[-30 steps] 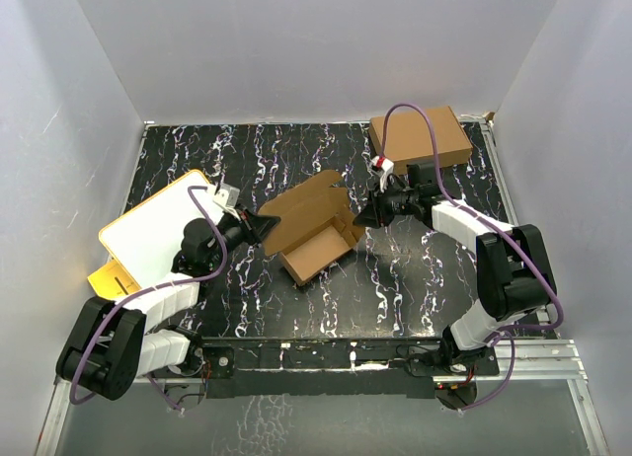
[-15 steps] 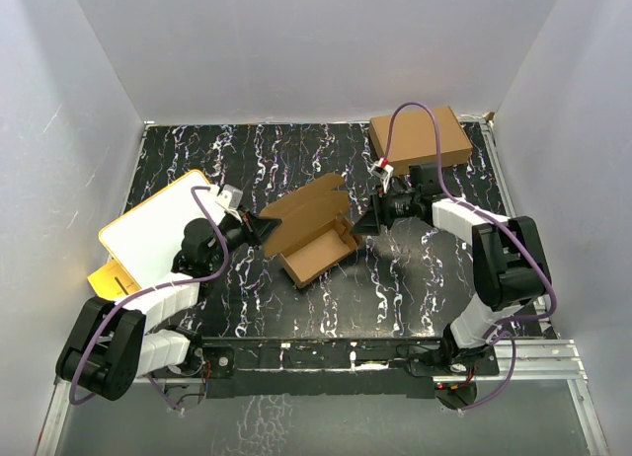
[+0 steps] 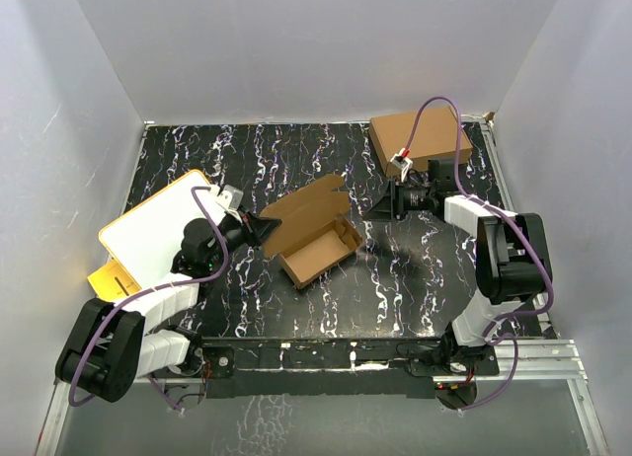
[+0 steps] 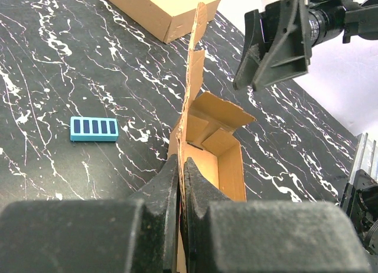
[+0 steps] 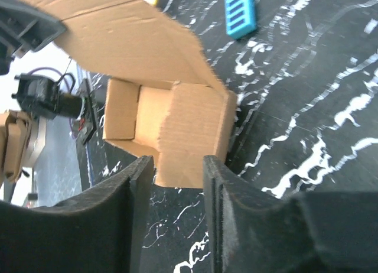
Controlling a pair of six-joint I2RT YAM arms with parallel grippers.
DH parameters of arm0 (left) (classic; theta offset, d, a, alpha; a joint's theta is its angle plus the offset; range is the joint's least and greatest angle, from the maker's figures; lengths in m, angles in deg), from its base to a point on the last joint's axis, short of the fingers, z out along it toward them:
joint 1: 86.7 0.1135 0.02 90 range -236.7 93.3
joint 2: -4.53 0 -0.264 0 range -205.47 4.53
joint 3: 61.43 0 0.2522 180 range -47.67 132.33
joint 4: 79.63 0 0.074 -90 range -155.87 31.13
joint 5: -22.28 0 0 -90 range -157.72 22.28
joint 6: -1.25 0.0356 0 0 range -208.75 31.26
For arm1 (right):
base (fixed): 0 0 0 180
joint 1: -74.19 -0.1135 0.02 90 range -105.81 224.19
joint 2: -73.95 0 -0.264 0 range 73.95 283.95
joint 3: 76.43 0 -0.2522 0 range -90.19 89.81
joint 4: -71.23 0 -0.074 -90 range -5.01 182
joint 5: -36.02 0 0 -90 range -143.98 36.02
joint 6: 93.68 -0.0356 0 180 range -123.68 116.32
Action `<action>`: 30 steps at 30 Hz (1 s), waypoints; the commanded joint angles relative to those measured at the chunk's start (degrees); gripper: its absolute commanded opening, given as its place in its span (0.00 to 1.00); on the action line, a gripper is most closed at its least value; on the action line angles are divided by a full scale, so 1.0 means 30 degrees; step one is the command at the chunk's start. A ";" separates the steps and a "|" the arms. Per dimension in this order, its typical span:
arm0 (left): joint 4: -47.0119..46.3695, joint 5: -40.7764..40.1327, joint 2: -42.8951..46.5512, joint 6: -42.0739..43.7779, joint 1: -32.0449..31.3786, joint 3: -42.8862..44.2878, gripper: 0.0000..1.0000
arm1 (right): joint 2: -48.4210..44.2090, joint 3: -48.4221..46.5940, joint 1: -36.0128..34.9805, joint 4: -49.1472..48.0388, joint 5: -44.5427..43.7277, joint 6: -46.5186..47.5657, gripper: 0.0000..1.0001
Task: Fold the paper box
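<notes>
Black marbled table (image 3: 415,278) holds the paper box (image 3: 321,251) mid-frame, long axis lower left to upper right, with wide room below. Its raised flap is pinched by the left gripper (image 3: 268,226); the right gripper (image 3: 375,208) gapes near its right end.

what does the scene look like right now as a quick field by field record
paper box: part folded, tray open upward, lid flap raised
left gripper: shut on the lid flap's edge
right gripper: open, near the box's right end, holding nothing
larger brown box: closed, back right of the table
white board: yellow rim, at the table's left
blue tile: flat on the table beside the paper box
table: black marbled top
</notes>
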State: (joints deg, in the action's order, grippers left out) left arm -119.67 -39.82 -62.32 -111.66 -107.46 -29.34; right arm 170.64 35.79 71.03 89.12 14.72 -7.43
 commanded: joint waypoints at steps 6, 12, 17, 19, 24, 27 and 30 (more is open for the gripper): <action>-0.0784 0.0740 0.0486 0.0118 -0.0055 0.0570 0.00 | 0.2502 -0.1009 -0.0171 -0.0302 -0.2563 -0.0178 0.50; -0.0924 0.0866 0.0530 0.0026 -0.0056 0.0573 0.00 | 0.2898 -0.0918 -0.0910 -0.0635 -0.1811 -0.0385 0.62; -0.1093 0.0950 0.0505 -0.0095 -0.0055 0.0599 0.00 | 0.2950 -0.0789 -0.1234 -0.0901 -0.1286 -0.0611 0.63; -0.1138 0.0979 0.0464 -0.0124 -0.0070 0.0643 0.00 | 0.2929 -0.0789 -0.1498 -0.0883 -0.1365 -0.0528 0.63; -0.1144 0.0983 0.0511 -0.0147 -0.0132 0.0686 0.00 | 0.2806 -0.0887 -0.2051 -0.0280 -0.2510 0.0232 0.61; -0.1115 0.0956 0.0542 -0.0154 -0.0186 0.0717 0.00 | 0.2588 -0.0906 -0.2367 -0.0008 -0.3480 0.0735 0.60; -0.1135 0.0921 0.0567 -0.0154 -0.0229 0.0772 0.00 | 0.2213 -0.0822 -0.2668 0.0004 -0.4383 0.1141 0.60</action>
State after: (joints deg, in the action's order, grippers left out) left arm -120.30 -38.24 -62.32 -111.92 -107.68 -29.32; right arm 180.41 34.94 64.19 89.92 5.26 -7.10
